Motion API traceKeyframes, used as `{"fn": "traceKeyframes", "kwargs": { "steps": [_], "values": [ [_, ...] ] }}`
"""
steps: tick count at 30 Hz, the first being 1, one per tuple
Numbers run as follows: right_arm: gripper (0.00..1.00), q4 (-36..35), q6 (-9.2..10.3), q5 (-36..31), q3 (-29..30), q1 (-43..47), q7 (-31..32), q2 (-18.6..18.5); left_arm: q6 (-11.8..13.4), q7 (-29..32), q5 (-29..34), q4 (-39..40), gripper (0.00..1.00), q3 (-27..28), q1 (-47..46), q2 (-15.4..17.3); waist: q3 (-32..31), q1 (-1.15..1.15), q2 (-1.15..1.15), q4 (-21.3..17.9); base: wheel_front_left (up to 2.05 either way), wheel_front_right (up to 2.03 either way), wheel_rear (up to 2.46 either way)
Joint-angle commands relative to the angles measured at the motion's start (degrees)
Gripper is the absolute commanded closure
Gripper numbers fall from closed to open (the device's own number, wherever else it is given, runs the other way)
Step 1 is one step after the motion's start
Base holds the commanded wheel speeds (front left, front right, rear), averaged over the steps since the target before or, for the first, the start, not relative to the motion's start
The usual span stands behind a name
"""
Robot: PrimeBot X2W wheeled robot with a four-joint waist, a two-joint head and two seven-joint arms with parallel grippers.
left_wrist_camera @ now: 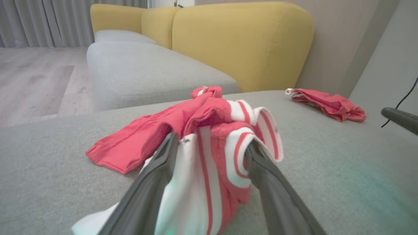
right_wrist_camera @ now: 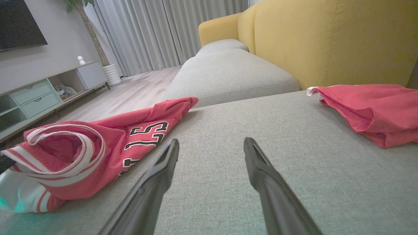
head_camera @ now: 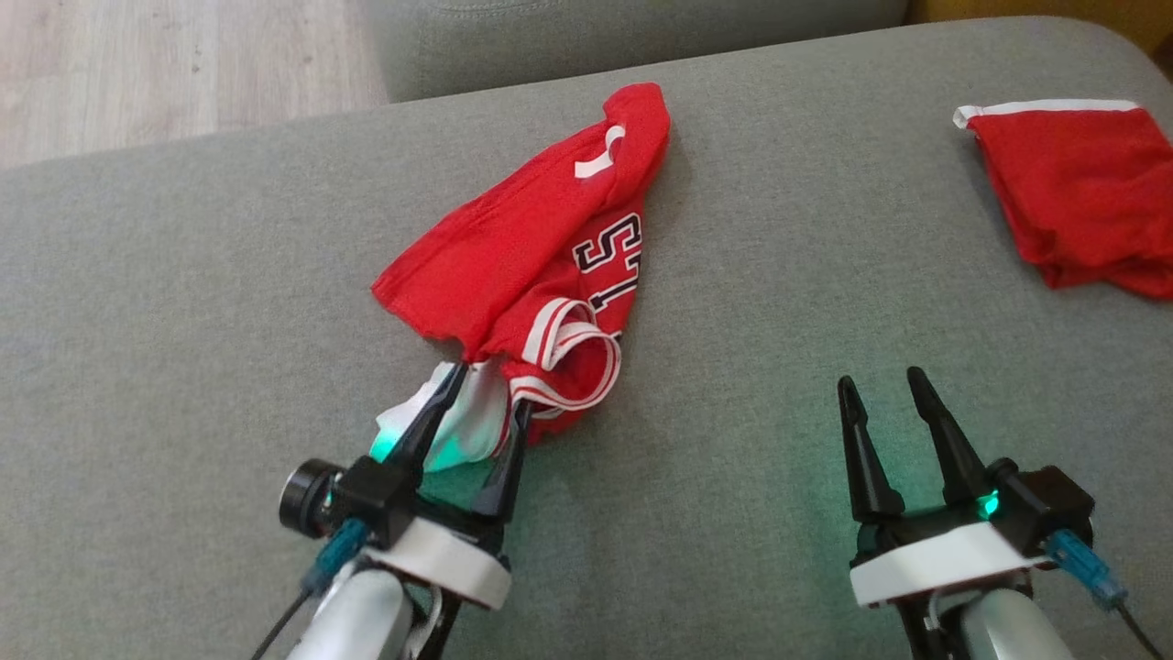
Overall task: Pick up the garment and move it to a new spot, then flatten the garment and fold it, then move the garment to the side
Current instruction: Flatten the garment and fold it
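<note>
A crumpled red jersey (head_camera: 541, 247) with white-striped trim and black-and-white numerals lies on the grey sofa seat (head_camera: 779, 302), left of centre. My left gripper (head_camera: 486, 399) stands open at the jersey's near end, its two fingers straddling the white-and-red trim, which bunches up between them (left_wrist_camera: 210, 143). Over in the right wrist view the jersey (right_wrist_camera: 98, 143) lies to the left. My right gripper (head_camera: 882, 380) is open over bare cushion at the lower right, apart from any cloth, with nothing between its fingers (right_wrist_camera: 211, 142).
A second red garment (head_camera: 1086, 192) with a white hem lies at the far right of the seat. Another grey cushion (left_wrist_camera: 147, 68) and a yellow backrest (left_wrist_camera: 241, 42) stand beyond. Wooden floor (head_camera: 137, 64) lies past the seat's far left edge.
</note>
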State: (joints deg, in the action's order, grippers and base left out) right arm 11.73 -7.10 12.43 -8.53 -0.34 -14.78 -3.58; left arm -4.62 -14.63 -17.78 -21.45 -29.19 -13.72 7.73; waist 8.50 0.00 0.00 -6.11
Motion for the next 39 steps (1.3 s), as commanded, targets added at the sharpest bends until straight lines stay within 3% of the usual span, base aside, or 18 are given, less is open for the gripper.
{"fn": "traceKeyframes", "kwargs": {
  "steps": [1,6,11,16,29,30,31,32,33,39],
  "values": [
    [0.00,-1.6,-0.39,-0.4,-1.1,-0.3,-0.2,-0.5,0.4,-0.4,0.8,3.7,0.00,2.8,-0.6,0.8,-0.1,0.00,0.00,0.1,0.00,0.00,0.00],
    [0.00,-1.7,-0.39,-0.4,-0.7,0.3,-0.2,-0.3,2.9,-0.4,4.0,13.6,0.00,3.6,3.3,1.7,-0.1,0.00,0.00,0.5,0.00,0.00,0.00],
    [0.00,-1.6,-0.39,-0.4,-0.9,0.2,-0.2,-0.4,4.4,1.9,8.7,16.9,0.00,0.2,2.5,2.1,-0.1,0.00,0.00,0.8,0.00,0.00,0.00],
    [0.00,-1.5,-0.39,-0.3,-1.6,-0.6,-0.2,-0.7,7.2,5.5,16.7,13.8,0.00,-2.9,-2.6,2.7,0.6,0.00,0.00,0.3,0.00,0.00,0.00],
    [0.00,-0.8,-0.39,0.1,-2.3,-0.8,-0.2,-0.6,11.1,10.0,28.3,-0.5,0.00,-7.1,-13.5,4.2,1.5,0.00,0.00,-0.7,0.00,0.00,0.00],
    [0.00,-0.8,-0.39,0.2,-2.4,-0.8,-0.2,-0.6,11.2,10.1,28.7,-1.7,0.10,-7.3,-14.1,4.3,1.5,0.00,0.00,-0.7,0.00,0.00,0.00],
    [0.00,-0.7,-0.39,0.2,-2.5,-0.9,-0.2,-0.5,11.5,9.9,29.0,-2.7,0.55,-7.4,-14.6,4.3,1.4,0.00,0.00,-0.8,0.00,0.00,0.00],
    [0.00,-0.6,-0.39,0.2,-2.6,-0.9,-0.2,-0.5,11.6,9.5,29.3,-3.6,0.91,-7.6,-15.2,4.3,1.3,0.00,0.00,-0.9,0.00,0.00,0.00],
    [0.00,-0.6,-0.39,0.2,-2.6,-1.0,-0.2,-0.5,11.4,8.9,29.5,-4.4,1.00,-7.9,-15.7,4.3,1.2,0.00,0.00,-0.9,0.00,0.00,0.00],
    [0.00,-0.1,-0.39,0.2,-2.9,-0.8,-0.2,-0.5,10.6,2.6,30.6,-5.2,1.00,-10.4,-20.4,2.9,-0.2,0.00,0.00,-1.4,0.00,0.00,0.00]
  ]
}}
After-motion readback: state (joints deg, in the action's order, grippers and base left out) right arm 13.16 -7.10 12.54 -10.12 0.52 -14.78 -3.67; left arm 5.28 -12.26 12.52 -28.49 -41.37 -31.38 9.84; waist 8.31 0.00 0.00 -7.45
